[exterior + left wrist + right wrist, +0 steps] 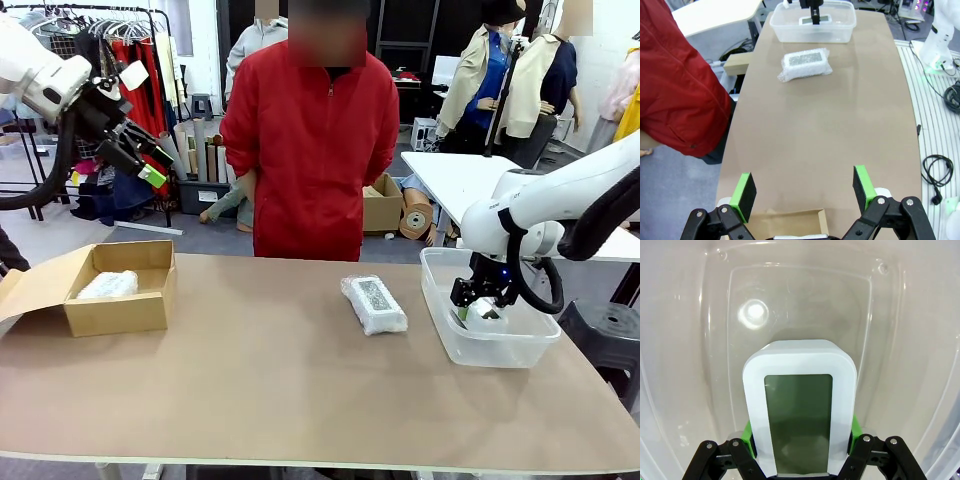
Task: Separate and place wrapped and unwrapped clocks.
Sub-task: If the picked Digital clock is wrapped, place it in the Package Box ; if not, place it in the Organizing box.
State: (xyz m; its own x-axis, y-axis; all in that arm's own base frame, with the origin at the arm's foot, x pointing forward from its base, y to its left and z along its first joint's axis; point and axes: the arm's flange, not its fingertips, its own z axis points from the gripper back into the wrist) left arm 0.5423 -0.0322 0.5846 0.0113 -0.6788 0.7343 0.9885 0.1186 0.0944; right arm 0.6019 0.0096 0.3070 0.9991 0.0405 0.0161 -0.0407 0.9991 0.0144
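Fingers (748, 436) of the right gripper (482, 303) clamped on the bare white clock (800, 390), low in the clear tub (440, 300) at right.
Smooth white plastic, grey-green screen. Mid-table lies one wrapped clock (373, 303) in crinkly film; a second wrapped clock (107, 285) sits in the cardboard box (120, 315) at left. Upper left, the left gripper (158, 163) hangs wide open, empty.

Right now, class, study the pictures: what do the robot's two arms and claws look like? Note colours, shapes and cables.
The left arm and right arm are smooth, rounded white shells. A thick black cable loops beside each wrist. The left claw and right claw are black, built from jointed links, each with two fingers tipped with bright green pads.
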